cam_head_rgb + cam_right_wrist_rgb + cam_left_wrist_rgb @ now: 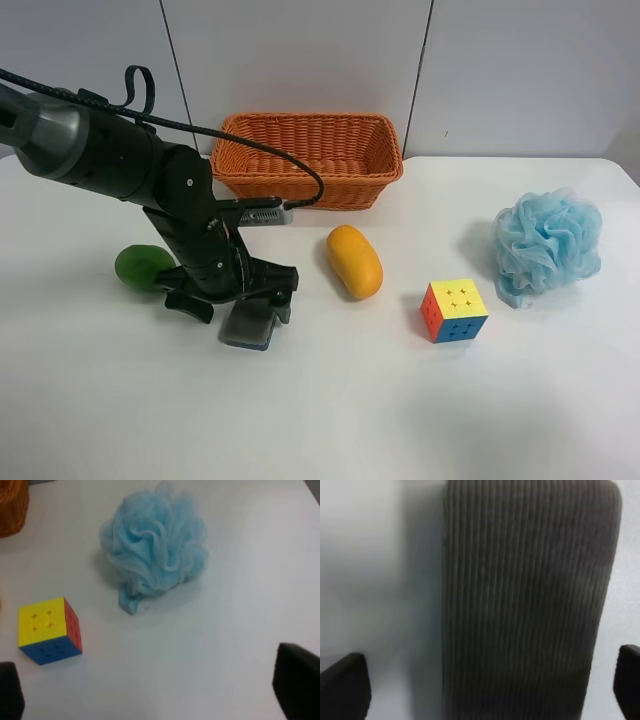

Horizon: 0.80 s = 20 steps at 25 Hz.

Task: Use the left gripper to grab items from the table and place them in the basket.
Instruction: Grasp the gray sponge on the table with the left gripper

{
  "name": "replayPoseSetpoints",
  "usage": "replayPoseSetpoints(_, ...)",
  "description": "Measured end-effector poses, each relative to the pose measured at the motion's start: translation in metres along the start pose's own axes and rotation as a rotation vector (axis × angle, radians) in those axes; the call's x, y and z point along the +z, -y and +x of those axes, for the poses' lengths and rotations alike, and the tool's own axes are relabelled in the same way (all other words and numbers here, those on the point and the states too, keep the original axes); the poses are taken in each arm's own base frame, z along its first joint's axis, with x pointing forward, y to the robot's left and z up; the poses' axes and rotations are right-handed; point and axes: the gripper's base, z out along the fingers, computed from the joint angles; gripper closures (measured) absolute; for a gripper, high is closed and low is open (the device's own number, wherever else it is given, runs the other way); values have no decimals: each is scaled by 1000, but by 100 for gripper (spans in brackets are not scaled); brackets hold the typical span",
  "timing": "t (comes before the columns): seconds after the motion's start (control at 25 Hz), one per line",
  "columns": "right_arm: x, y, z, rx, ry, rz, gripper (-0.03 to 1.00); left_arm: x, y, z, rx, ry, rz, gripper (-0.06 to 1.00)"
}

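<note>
Spread wide and holding nothing, the left gripper (pixel 485 687) straddles the grey block (pixel 249 326) on the table (pixel 400 420). Beyond lie the puzzle cube (pixel 454 310), green fruit (pixel 143 266), mango (pixel 354 261) and blue pouf (pixel 548 243); the orange basket (pixel 300 186) stands farthest. The right gripper (pixel 155 690) is also wide apart, empty.

High overview; both wrist views close above table (pixel 330 420).

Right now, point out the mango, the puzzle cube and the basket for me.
mango (pixel 354 261), exterior high view, middle of its skin
puzzle cube (pixel 457 298), exterior high view, its yellow top face
basket (pixel 350 190), exterior high view, its front wall
</note>
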Motion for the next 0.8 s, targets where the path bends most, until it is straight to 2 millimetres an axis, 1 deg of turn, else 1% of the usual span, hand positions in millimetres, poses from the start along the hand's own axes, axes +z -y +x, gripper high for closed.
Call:
replayPoseSetpoints(0.08, 0, 0, 0, 0, 0, 0, -2, 0, 0, -1, 9, 6, 2, 12)
replayPoseSetpoints(0.24, 0, 0, 0, 0, 0, 0, -2, 2, 0, -1, 6, 8, 4, 37)
replayPoseSetpoints(0.28, 0, 0, 0, 0, 0, 0, -2, 2, 0, -1, 6, 8, 4, 40)
replayPoseSetpoints(0.6, 0, 0, 0, 0, 0, 0, -2, 2, 0, -1, 1, 9, 7, 39)
replayPoseSetpoints(0.8, 0, 0, 0, 0, 0, 0, -2, -2, 1, 0, 1, 1, 8, 39)
